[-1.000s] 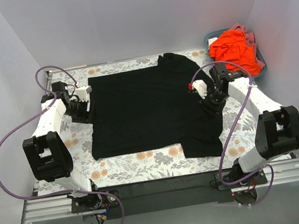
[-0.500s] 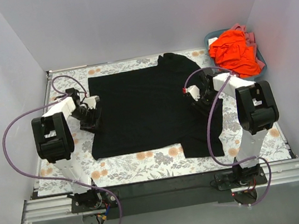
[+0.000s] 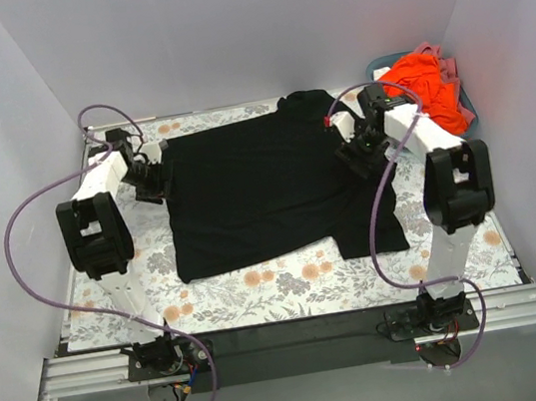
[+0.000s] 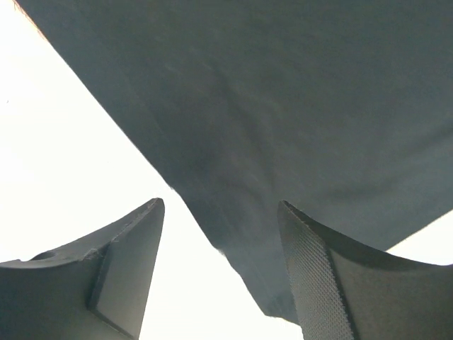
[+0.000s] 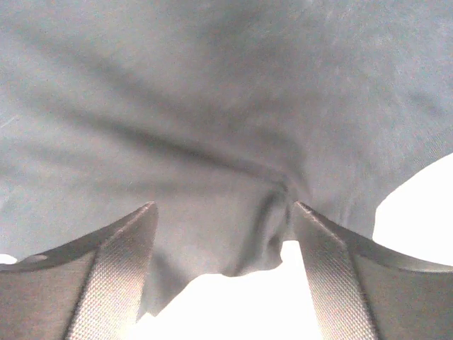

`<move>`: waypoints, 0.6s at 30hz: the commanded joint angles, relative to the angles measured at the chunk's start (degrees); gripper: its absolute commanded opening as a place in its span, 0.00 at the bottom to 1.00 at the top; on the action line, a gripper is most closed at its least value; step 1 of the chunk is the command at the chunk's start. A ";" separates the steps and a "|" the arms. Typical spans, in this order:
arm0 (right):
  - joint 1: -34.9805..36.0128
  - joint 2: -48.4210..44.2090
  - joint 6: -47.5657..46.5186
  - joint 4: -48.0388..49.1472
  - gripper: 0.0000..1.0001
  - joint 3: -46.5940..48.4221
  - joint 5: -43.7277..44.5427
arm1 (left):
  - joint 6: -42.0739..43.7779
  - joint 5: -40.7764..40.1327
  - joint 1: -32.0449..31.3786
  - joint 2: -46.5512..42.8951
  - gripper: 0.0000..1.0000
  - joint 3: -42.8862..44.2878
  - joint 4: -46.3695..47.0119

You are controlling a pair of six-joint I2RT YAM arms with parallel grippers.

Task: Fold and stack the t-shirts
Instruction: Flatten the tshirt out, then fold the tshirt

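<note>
Left gripper (image 4: 220, 205): fingers apart, nothing clamped. The black shirt (image 3: 257, 192) filled the view ahead of it. The shirt's edge ran diagonally across the gap, and a corner of cloth dropped down just beside the right-hand finger (image 4: 318, 276). Whether cloth touched that finger: could not tell. The left-hand finger stood clear of the cloth, over washed-out white.

Right gripper (image 5: 224, 205): fingers also apart, not closed on anything. A creased fold of the same shirt lay in the gap, nearer the right-hand finger, with the cloth spreading ahead and to both sides.

Overhead view: the black shirt lay spread flat on the floral table (image 3: 262, 297) between the two grippers. The left gripper was at its left edge, the right gripper over its right part near a sleeve. The orange shirt (image 3: 423, 87) sat heaped in the basket (image 3: 376, 66) just beyond and outboard of the right gripper, with pink cloth (image 3: 446, 60) at the heap's far side.
</note>
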 commanded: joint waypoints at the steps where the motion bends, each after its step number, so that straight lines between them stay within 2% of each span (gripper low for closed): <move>1: -0.07 -14.91 -5.77 -8.13 0.89 -2.63 -6.08 | 3.89 5.10 0.24 -14.80 0.66 -1.42 -4.66; 3: 0.02 -24.38 -10.94 -9.44 0.92 -10.51 -5.30 | 5.48 6.68 0.24 -19.49 0.66 -5.97 -7.12; 5: 0.02 -29.25 -14.47 -12.43 0.92 -15.46 -3.55 | 9.08 7.82 0.24 -25.21 0.68 -9.59 -9.92; 9: -0.07 -37.08 -20.80 -13.67 0.86 -27.07 1.29 | 13.39 7.21 0.24 -31.37 0.67 -17.85 -12.66; 13: -0.07 -36.05 -19.60 -12.70 0.74 -33.32 3.75 | 14.72 4.93 0.15 -35.32 0.66 -24.17 -13.55; 18: -4.71 -32.28 -13.71 -6.64 0.76 -35.10 4.11 | 13.58 2.91 -0.03 -39.02 0.65 -28.76 -10.38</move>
